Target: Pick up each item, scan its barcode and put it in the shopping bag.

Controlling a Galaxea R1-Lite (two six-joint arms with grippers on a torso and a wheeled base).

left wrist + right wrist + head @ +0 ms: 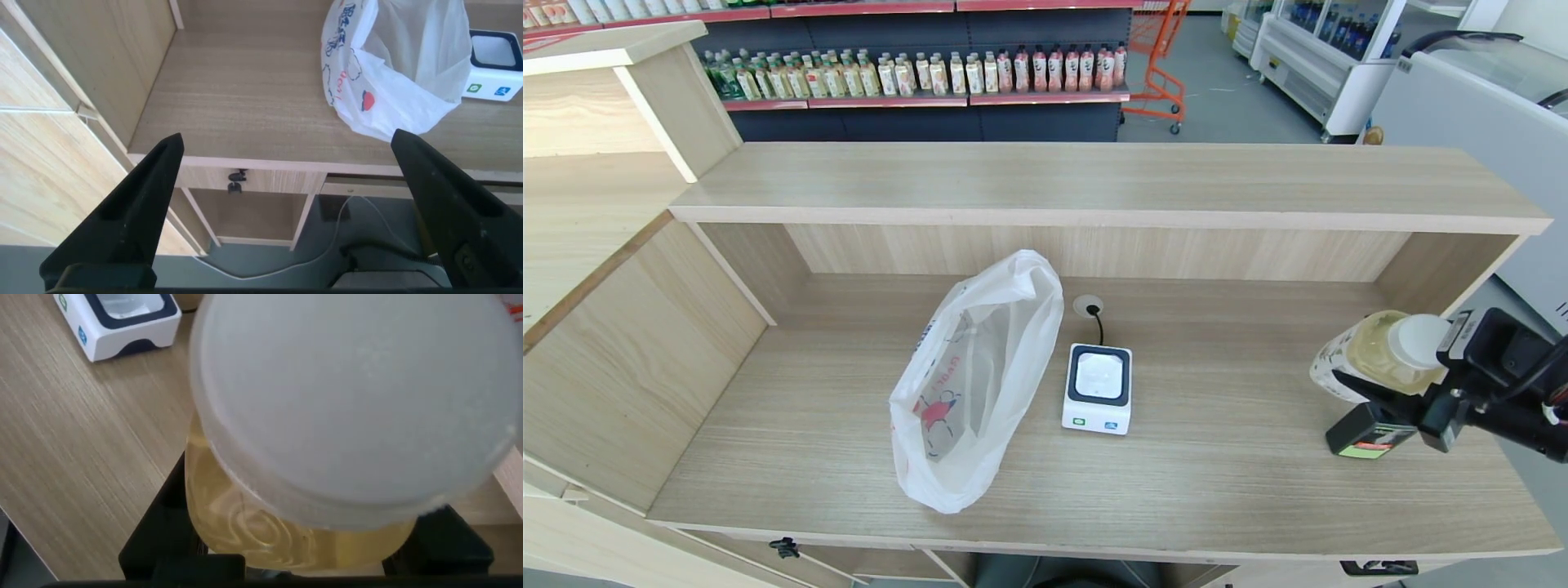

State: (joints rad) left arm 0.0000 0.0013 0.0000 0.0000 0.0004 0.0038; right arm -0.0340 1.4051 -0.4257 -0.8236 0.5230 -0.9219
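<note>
- One bottle (1368, 359) of yellowish liquid is clamped in the right gripper (1364, 400), whose fingers close on its body, at the desk's (1217, 457) right edge.
- The bottle lies nearly level, with its white cap toward the wrist and its base toward the scanner (1097, 388).
- The left gripper (286, 212) gapes wide and empty before the desk's front edge, near the shopping bag (976, 384).
- The right wrist view meets the cap face-on; the head view shows the bottle's side.

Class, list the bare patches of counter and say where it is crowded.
Bare: counter between the scanner and the bottle in the right gripper; also between the left side wall and the shopping bag. Crowded: the middle, where bag and scanner sit close together.
</note>
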